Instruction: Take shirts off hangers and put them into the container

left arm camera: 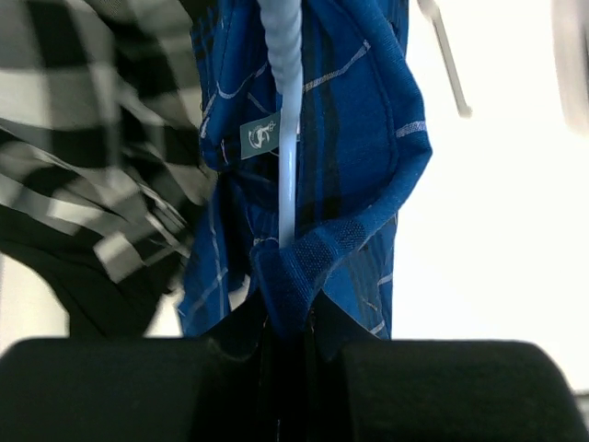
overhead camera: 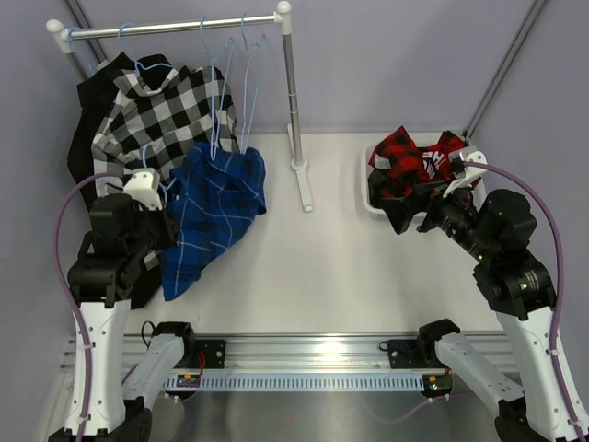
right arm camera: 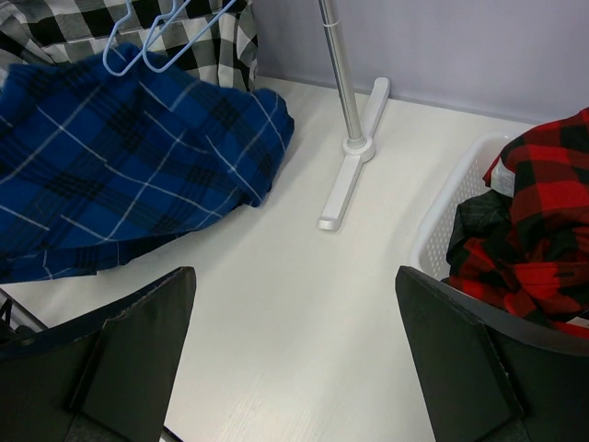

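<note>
The blue shirt (overhead camera: 216, 198) with thin white checks droops from the rail side onto the table. My left gripper (overhead camera: 166, 224) is shut on its collar edge (left arm camera: 304, 267). A light-blue hanger wire (left arm camera: 287, 138) runs down inside the collar. The black-white check shirt (overhead camera: 156, 110) hangs on a hanger, with a black shirt (overhead camera: 86, 124) behind it. Empty hangers (overhead camera: 230, 83) dangle from the rail. The white container (overhead camera: 371, 195) holds the red-black plaid shirt (overhead camera: 405, 157) and a dark shirt (right arm camera: 474, 226). My right gripper (overhead camera: 426, 222) hovers open beside the container, with nothing between its fingers (right arm camera: 147, 331).
The white-and-metal clothes rail (overhead camera: 175, 28) crosses the back left. Its post (overhead camera: 293, 101) and foot (right arm camera: 345, 189) stand mid-table between the shirts and the container wall (right arm camera: 451, 212). Grey walls close in behind and on both sides.
</note>
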Tool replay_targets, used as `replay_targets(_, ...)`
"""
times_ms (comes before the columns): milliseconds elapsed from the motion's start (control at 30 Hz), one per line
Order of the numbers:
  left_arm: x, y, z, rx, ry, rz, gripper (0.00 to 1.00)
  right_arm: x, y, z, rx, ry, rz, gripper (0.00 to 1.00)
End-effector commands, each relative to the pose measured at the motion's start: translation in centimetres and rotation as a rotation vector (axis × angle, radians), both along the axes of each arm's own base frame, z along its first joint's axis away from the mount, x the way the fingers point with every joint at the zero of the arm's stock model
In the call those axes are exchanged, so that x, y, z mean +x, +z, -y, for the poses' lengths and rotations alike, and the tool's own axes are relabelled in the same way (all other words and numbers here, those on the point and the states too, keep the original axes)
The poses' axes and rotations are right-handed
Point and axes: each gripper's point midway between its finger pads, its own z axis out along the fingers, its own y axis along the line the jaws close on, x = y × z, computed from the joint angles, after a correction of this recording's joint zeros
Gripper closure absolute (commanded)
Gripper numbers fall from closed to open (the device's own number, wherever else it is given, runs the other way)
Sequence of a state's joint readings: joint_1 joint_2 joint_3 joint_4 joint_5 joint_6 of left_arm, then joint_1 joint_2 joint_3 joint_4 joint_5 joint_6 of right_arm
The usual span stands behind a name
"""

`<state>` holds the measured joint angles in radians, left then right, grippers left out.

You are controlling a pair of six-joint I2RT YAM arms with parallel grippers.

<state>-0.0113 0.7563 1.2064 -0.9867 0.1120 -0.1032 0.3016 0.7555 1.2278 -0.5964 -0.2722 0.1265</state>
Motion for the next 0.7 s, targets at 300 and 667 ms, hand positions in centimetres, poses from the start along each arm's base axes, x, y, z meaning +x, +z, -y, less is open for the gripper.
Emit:
replay_targets(300, -2.3, 3.2, 8.6, -0.138, -0.493, 0.044, 1.00, -0.1, 0.5, -0.3, -0.050, 0.033, 0.013, 0.00)
replay_targets(667, -3.3, 8.0, 14.8, -0.160, -0.737, 0.072, 1.00, 0.7, 3.6, -3.6, -0.024, 0.200, 0.039, 0.04)
